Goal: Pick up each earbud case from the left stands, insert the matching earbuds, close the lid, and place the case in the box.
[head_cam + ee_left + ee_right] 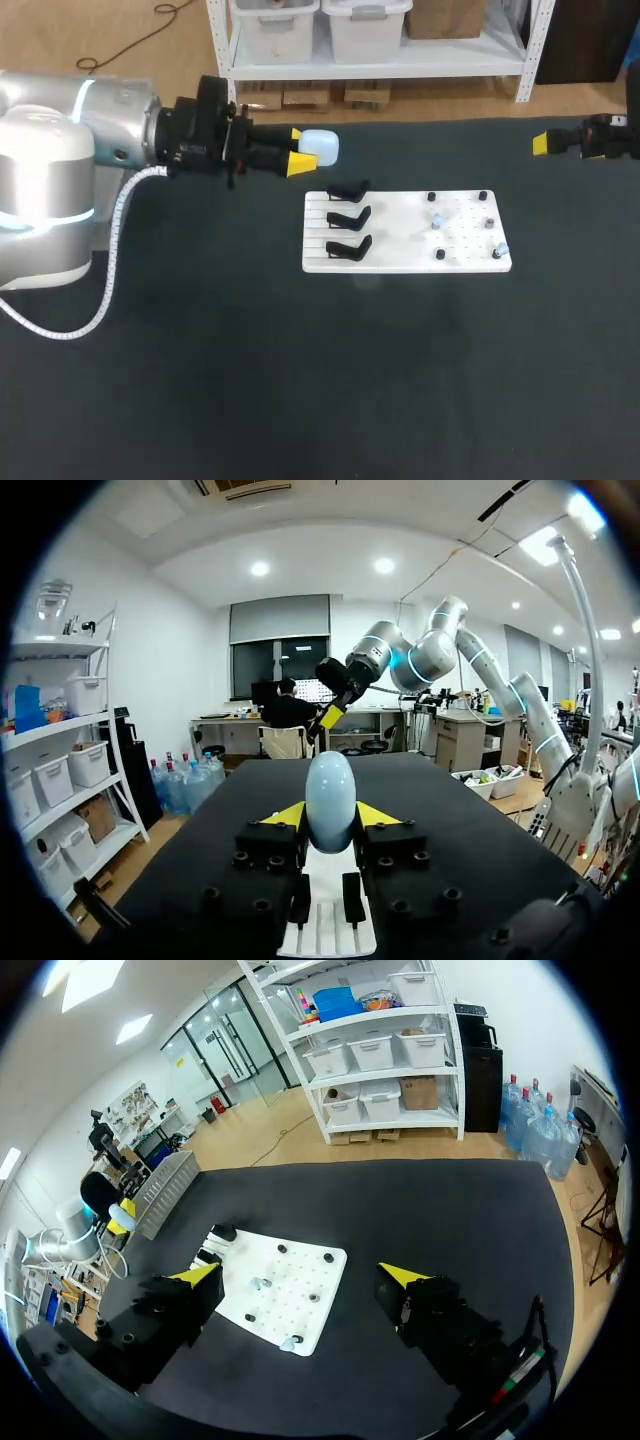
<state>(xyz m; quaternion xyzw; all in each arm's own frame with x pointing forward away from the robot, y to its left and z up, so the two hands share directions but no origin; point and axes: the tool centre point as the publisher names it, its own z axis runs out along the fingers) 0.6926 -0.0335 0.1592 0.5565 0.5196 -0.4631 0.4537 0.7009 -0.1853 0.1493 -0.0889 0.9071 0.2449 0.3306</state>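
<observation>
Clamping the left gripper on both flanks of the pale blue earbud case, holding it lifted just behind the white board. Probably handling as light, rigid, glossy and slip-prone; pinching across the broad sides, leaving the lid free. Leaving three black stands bare beside small pale earbuds. Working over a dark matte table. Holding the right gripper spread wide, well apart.

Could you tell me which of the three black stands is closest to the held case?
The stand at the far edge of the white board, nearest the case in the left gripper; the other two lie farther off.
</observation>
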